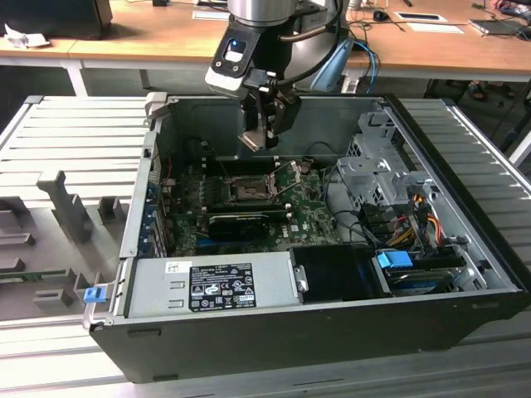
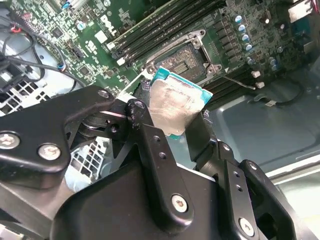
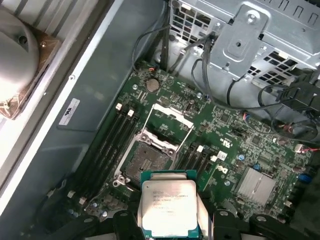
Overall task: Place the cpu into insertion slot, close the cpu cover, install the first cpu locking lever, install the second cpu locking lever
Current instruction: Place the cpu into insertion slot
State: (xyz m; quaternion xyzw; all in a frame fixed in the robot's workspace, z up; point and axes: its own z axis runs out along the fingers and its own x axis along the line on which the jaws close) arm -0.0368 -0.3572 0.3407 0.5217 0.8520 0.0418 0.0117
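Step one in hand: the cpu [image 3: 170, 207] is not yet seated. Insertion slot [image 1: 249, 192] lies bare, well below the tool [image 1: 261, 134]. The tool is clamped on the cpu by two opposite edges, clear of the board [image 3: 235, 145]. Cpu cover [image 3: 172, 114] stands raised just past the slot. My read: seating calls for squaring chip to socket, then a level descent.

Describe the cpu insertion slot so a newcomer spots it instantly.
In the exterior view, look inside the open black computer case at the green motherboard. Near its middle, below the gripper holding the cpu, sits the insertion slot. It is the one square dark recess with a silver rim, unlike the long black finned card beside it.
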